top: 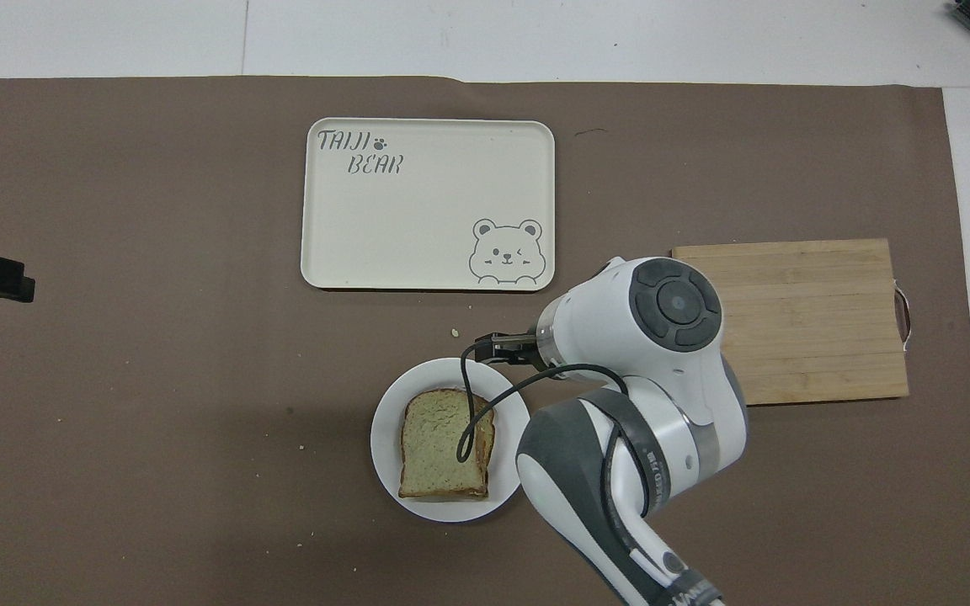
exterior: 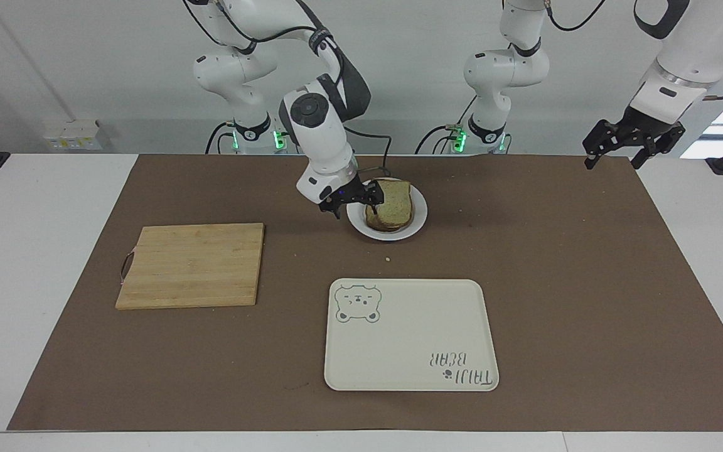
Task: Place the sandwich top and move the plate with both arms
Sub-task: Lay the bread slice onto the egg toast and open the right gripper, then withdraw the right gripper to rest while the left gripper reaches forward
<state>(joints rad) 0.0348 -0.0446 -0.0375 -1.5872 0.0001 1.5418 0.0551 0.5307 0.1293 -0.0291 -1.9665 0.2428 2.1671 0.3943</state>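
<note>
White and probably glazed, the plate is sitting mid-worktop carrying the sandwich top; likely stiff, slippery, needing opposite rim grips. Right pincer is hovering released beside it; left pincer is waiting released.

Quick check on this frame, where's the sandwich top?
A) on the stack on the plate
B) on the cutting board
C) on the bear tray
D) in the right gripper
A: the sandwich top lies on the lower slice on the plate, and the right gripper hangs open beside the stack over the plate's rim, holding nothing. The left gripper waits open over the table's edge.
</note>
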